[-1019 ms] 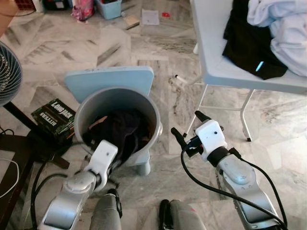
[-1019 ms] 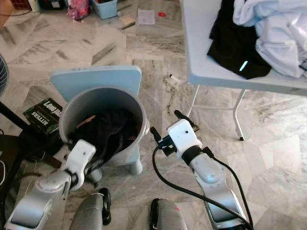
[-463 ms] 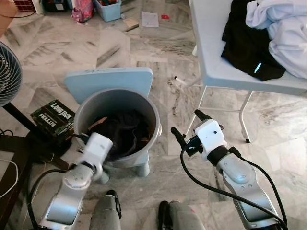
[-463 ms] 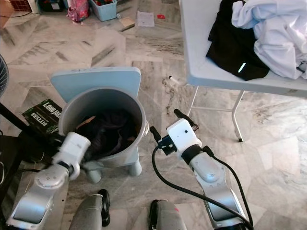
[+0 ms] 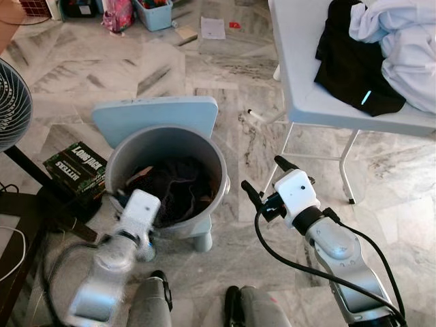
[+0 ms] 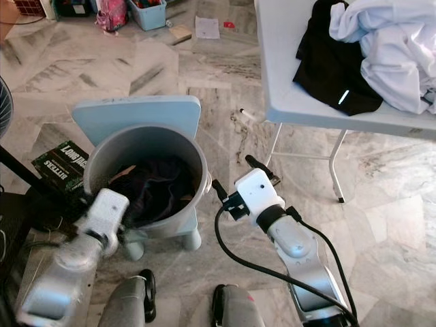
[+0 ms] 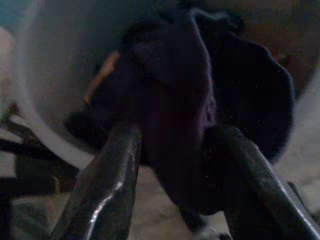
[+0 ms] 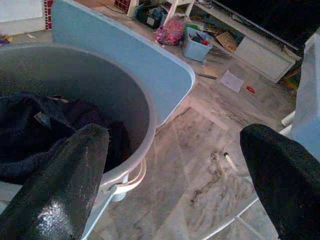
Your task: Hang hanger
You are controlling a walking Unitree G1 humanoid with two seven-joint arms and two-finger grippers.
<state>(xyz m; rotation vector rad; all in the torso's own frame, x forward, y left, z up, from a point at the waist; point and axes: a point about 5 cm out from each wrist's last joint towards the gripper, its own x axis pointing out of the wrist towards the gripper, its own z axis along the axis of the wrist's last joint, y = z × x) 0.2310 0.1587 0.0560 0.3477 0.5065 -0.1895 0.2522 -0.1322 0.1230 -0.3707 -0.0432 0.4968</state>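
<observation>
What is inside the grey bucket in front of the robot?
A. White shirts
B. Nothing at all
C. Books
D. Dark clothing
D: the grey bucket holds a heap of dark clothing, which the left wrist view shows beyond the left gripper with its fingers spread.

Ahead of the left tool (image 7: 170, 165), the grey bucket (image 5: 212, 155) is crowded with dark clothing (image 5: 174, 187), and its rim is pressed close. Beside the right tool (image 5: 261, 184), bare marble floor (image 5: 231, 109) is left open, bounded beyond by the desk (image 5: 300, 75) legs and, past the bucket, the blue board (image 5: 153, 116).
</observation>
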